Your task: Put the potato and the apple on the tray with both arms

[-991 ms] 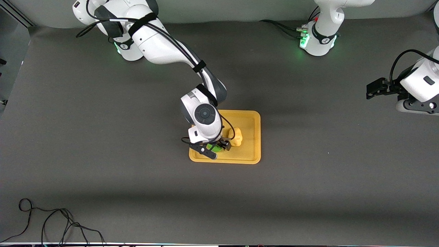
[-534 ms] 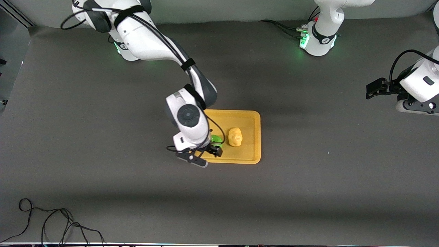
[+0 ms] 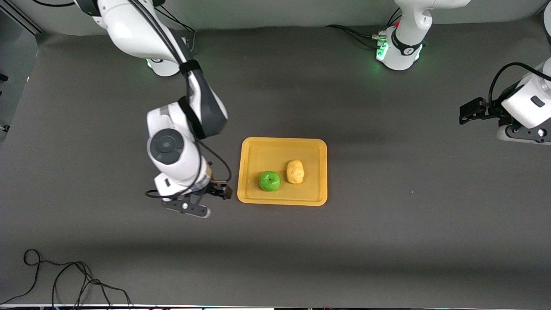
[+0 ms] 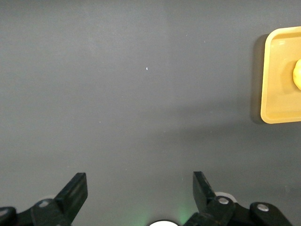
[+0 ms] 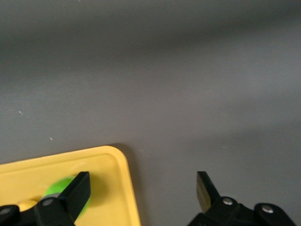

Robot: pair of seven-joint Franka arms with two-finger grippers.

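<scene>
hovering my empty, open right end effector (image 3: 213, 199) over desk (image 3: 387, 241) beside tray (image 3: 316, 148); apple (image 3: 269, 181) and potato (image 3: 295, 171) sit inside, left end effector (image 3: 467, 113) open, waiting.

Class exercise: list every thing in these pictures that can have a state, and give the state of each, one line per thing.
Small glossy green apple: resting on the tray, free of any gripper.
Lumpy yellow-tan potato: on the tray beside the apple, apart from it.
Flat orange-yellow plastic tray: flat on the table, holding both.
Right gripper: open, empty, over bare table beside the tray.
Left gripper: open, empty; its arm waits at its end of the table.
</scene>
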